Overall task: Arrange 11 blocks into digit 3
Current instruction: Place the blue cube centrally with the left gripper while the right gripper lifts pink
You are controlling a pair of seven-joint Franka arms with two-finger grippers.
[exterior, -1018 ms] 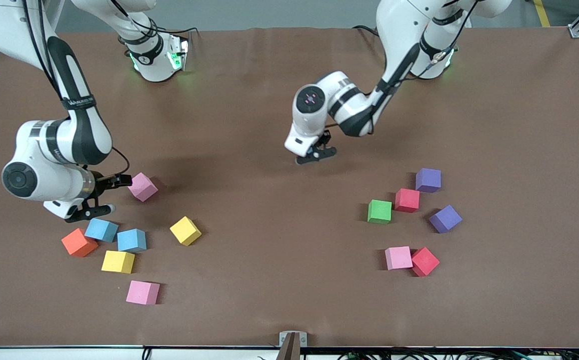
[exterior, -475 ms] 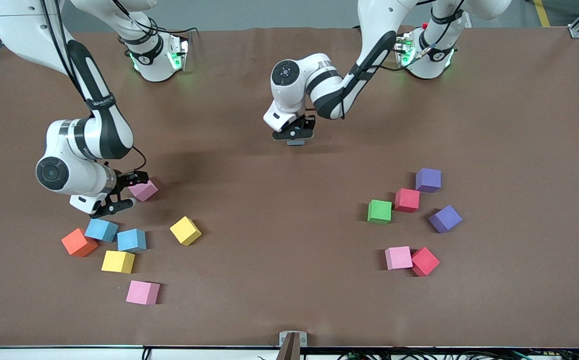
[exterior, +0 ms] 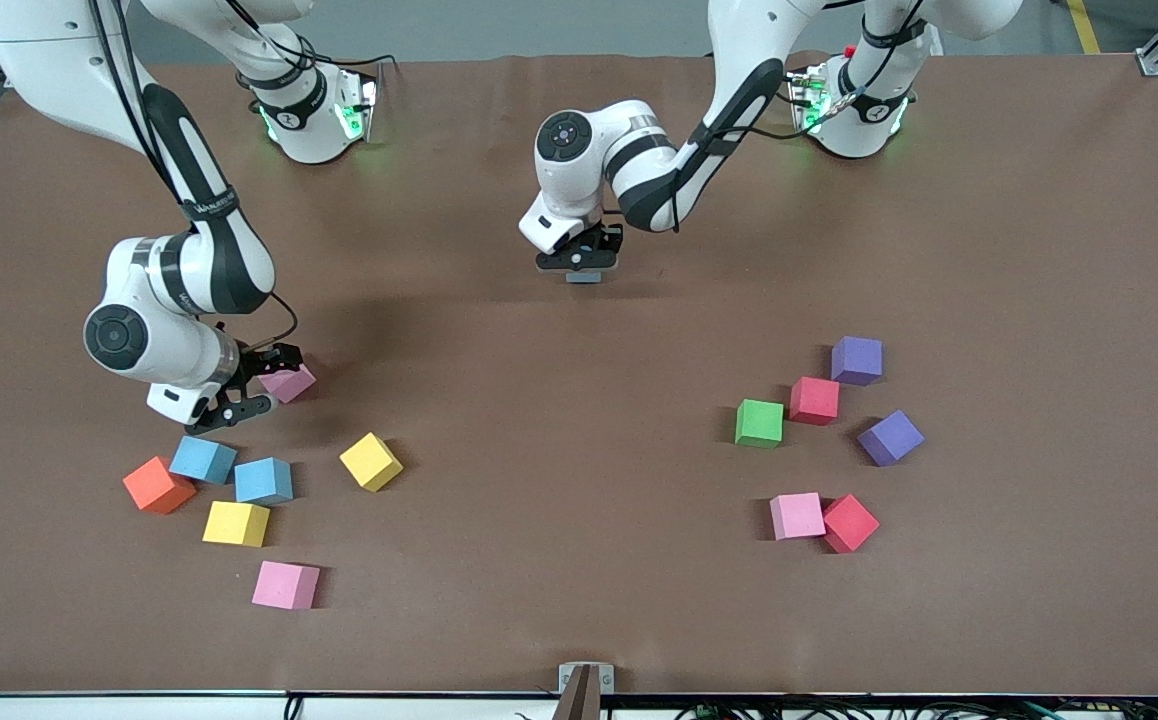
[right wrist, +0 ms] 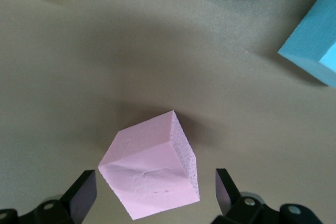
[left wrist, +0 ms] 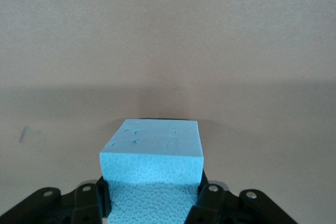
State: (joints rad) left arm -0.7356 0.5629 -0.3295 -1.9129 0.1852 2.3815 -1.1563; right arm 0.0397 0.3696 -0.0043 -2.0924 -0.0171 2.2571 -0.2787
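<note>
Front view: no figure begun; cubes lie scattered in two groups on the brown desk. Left gripper, over bare mid-desk, is clamped on a light blue cube. Left wrist view: that cube's pebbled foam sits between the fingers. Right wrist view: right gripper has fingers apart, a matte pink cube between them.
</note>
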